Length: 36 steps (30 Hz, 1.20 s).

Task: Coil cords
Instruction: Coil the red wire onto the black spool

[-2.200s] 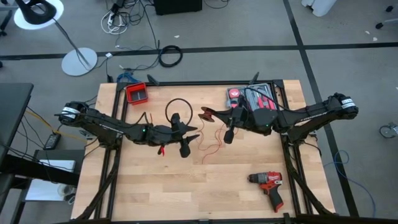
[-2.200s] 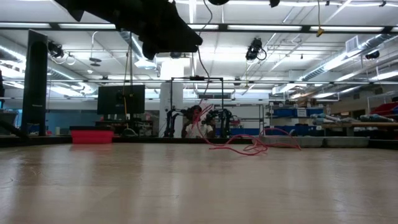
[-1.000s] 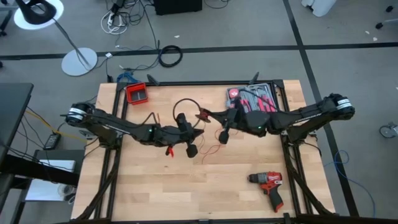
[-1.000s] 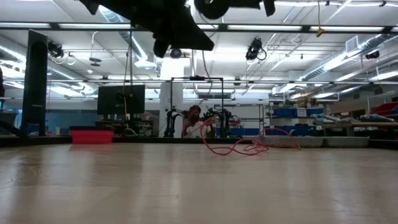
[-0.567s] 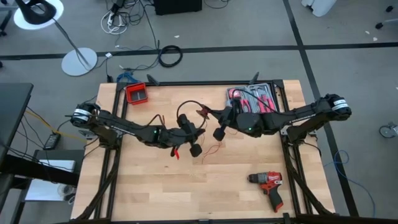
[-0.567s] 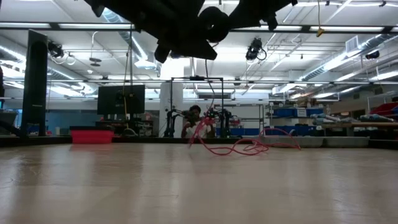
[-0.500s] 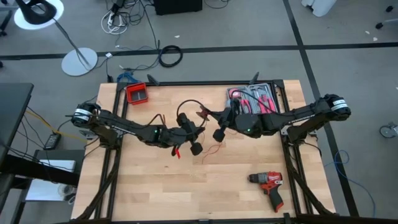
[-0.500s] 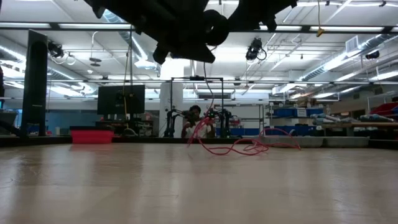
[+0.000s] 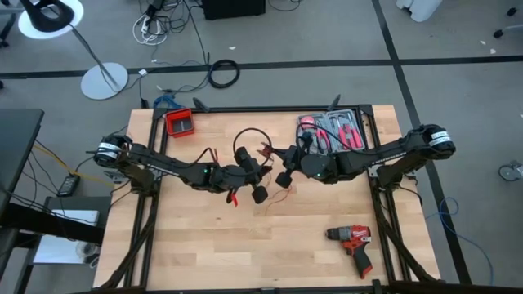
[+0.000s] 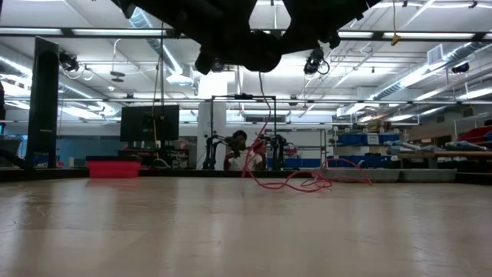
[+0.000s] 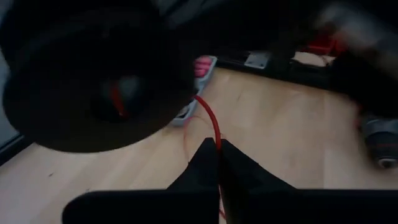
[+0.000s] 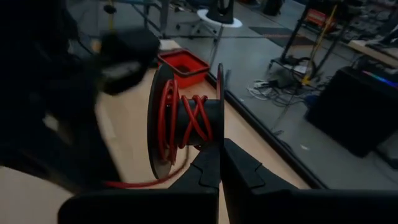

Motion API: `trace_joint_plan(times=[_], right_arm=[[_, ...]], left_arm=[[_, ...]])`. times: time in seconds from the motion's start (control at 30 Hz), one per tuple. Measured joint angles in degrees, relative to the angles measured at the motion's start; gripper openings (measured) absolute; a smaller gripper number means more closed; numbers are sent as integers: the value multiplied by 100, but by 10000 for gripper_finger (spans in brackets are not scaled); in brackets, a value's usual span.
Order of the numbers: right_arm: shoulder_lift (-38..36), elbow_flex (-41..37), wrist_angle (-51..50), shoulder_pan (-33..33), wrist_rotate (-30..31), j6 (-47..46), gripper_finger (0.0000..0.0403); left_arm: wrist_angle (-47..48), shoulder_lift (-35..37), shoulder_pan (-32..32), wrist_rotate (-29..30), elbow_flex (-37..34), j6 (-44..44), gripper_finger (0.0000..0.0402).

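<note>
The cords are thin red and black wires. A red length (image 9: 282, 196) lies slack on the table, also in the low view (image 10: 296, 183). A black loop (image 9: 248, 140) and small red clips (image 9: 263, 149) show beside the grippers. A black spool (image 12: 186, 121) wound with red wire hangs at mid-table; the left wrist view shows its flange (image 11: 93, 81) face-on. My left gripper (image 9: 252, 174) is shut on the red wire. My right gripper (image 9: 280, 174) is shut on the spool, close to the left one. Both are well above the table. My left gripper pinches a single strand of the red wire (image 11: 213, 134) between its two fingertips. The strand runs on from there toward the spool. My right gripper pinches the rim of one spool flange (image 12: 219, 142) between its fingertips, from below that flange. The spool is lifted clear of the table, its flanges standing on edge.
A red drill (image 9: 353, 245) lies at the near right. An open case of red-handled tools (image 9: 331, 131) sits at the far right and a small red bin (image 9: 179, 122) at the far left. A thick black cable ring (image 9: 223, 75) lies on the floor beyond the table.
My right gripper has sunk and gone toward the table's left, closing in on my left gripper and tipping downward with the spool. My left gripper has closed; the right has stayed shut.
</note>
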State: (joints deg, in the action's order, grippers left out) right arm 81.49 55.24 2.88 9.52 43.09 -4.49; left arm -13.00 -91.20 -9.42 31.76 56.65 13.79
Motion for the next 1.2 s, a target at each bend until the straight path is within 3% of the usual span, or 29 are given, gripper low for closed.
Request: trace_joint_plan(times=[0.33,0.63,0.83,1.0,1.2], right_arm=[[-39,0,-1082,192,28,185,0],[-44,0,-1606,676,-550,337,0],[-93,0,-1763,799,-738,461,0],[-318,0,-1915,800,-1222,342,0],[-574,0,-1996,798,-1285,260,0]], left_arm=[[1309,28,-7,-425,789,-153,1],[3171,28,-7,-781,1637,-584,1],[3580,28,-7,-1447,1661,-1265,11],[3914,22,-7,-1448,1479,-1438,38],[3619,-15,-80,-1478,1247,-1337,89]])
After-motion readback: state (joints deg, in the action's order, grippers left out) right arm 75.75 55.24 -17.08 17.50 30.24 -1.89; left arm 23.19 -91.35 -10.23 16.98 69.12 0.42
